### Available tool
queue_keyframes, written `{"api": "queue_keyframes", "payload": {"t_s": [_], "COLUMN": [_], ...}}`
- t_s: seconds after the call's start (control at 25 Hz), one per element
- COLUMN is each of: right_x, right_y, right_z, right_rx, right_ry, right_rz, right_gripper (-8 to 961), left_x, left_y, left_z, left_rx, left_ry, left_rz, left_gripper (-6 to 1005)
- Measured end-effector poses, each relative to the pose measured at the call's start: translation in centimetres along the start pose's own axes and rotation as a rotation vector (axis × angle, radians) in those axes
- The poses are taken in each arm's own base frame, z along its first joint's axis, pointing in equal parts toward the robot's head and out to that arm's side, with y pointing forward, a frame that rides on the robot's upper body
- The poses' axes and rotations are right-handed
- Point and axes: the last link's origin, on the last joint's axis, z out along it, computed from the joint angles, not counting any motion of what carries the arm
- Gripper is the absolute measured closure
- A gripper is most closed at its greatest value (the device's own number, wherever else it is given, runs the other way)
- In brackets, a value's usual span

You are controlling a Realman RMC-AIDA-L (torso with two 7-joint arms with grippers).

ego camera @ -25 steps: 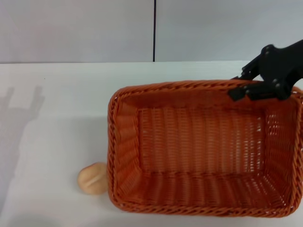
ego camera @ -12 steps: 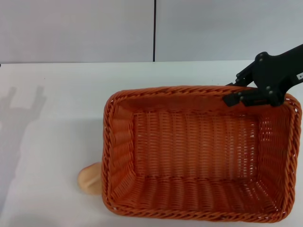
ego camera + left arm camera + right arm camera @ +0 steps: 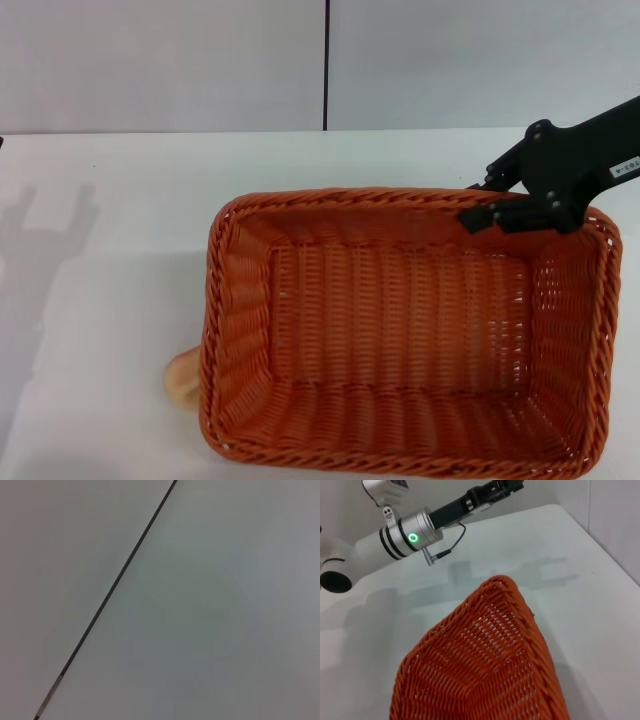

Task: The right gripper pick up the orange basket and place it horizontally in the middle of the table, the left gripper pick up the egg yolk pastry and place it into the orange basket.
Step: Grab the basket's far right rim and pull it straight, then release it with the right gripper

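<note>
The orange basket (image 3: 400, 330) hangs tilted over the white table (image 3: 120, 190), filling the near right of the head view. My right gripper (image 3: 482, 207) is shut on its far rim near the right corner. The egg yolk pastry (image 3: 182, 376) lies on the table at the near left, and only a sliver shows past the basket's left wall. The right wrist view shows the basket (image 3: 485, 670) from above its rim. Beyond it my left gripper (image 3: 497, 490) is held high over the table (image 3: 560, 545). The left wrist view shows only a blank wall.
A grey wall with a dark vertical seam (image 3: 326, 65) stands behind the table. The left arm's shadow (image 3: 50, 225) falls on the table's left side. The table's far edge (image 3: 200, 131) runs along the wall.
The right gripper has carried the basket leftward and slightly nearer. The basket's left wall now covers most of the pastry, which showed whole a second ago.
</note>
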Motion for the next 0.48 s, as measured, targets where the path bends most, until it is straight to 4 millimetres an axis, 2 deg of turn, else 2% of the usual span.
{"api": "queue_keyframes", "payload": {"t_s": [0.48], "right_x": [0.33], "right_y": [-0.16], "right_z": [0.90], "right_rx": [0.007], "right_ry": [-0.004], "right_rz": [-0.007], "right_gripper": [784], "left_x": [-0.15], "left_y": [0.19], "left_z": [0.07], "left_rx": [-0.012], "left_ry": [-0.009], "left_rz": [-0.001], "left_gripper": [155]}}
